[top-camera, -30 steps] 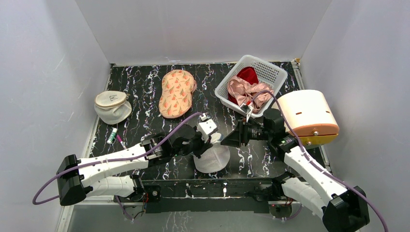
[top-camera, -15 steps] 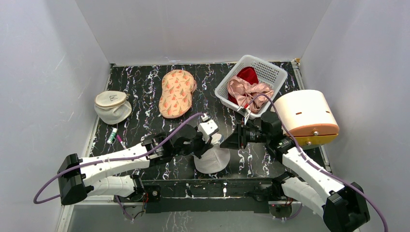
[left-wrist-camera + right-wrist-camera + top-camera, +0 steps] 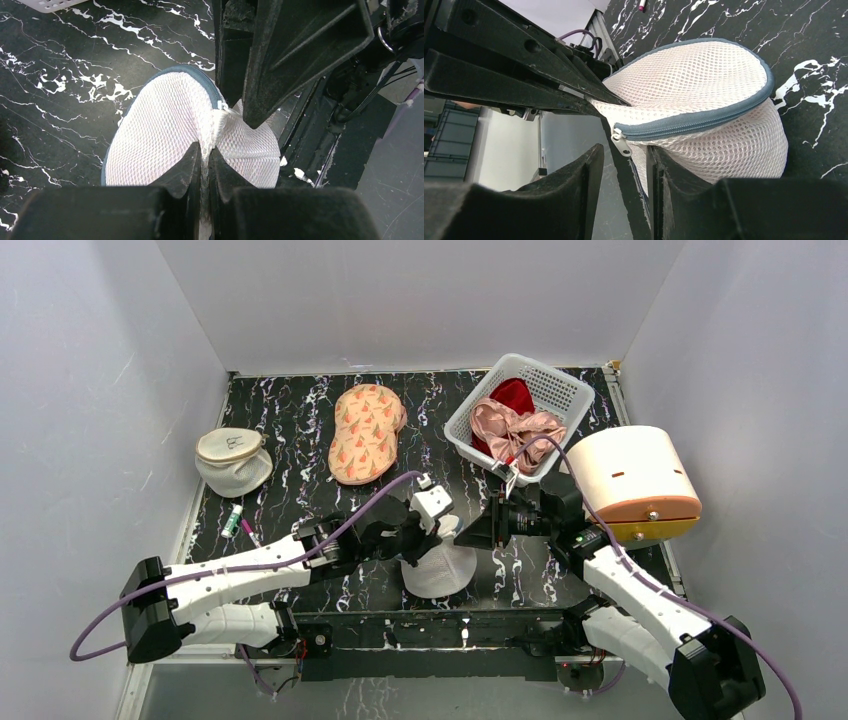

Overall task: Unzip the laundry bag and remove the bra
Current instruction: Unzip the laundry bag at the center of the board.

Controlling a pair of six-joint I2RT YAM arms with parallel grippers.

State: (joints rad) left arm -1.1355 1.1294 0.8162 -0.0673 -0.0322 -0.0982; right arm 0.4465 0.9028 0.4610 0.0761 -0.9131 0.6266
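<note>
The laundry bag [image 3: 438, 568] is a white mesh dome with a grey-blue zip, lying near the table's front edge. My left gripper [image 3: 441, 531] is shut on a pinch of mesh at the bag's top, seen up close in the left wrist view [image 3: 205, 150]. My right gripper [image 3: 470, 532] is at the bag's right side with its jaws a little apart. In the right wrist view the white zip pull [image 3: 620, 141] hangs just beyond the right gripper [image 3: 624, 156], level with the gap between its jaws. The zip [image 3: 704, 120] looks shut along what shows. The bra is hidden.
A white basket [image 3: 560, 390] at the back right holds a pink satin garment [image 3: 510, 428] and red cloth [image 3: 514, 395]. A cream and orange domed box [image 3: 640, 485] stands right. A peach patterned piece [image 3: 366, 432], a second mesh pouch [image 3: 232, 460] and a small pen [image 3: 232, 520] lie left.
My right gripper has moved slightly down toward the bag's zip pull. My left gripper keeps its pinch on the mesh and has barely moved.
</note>
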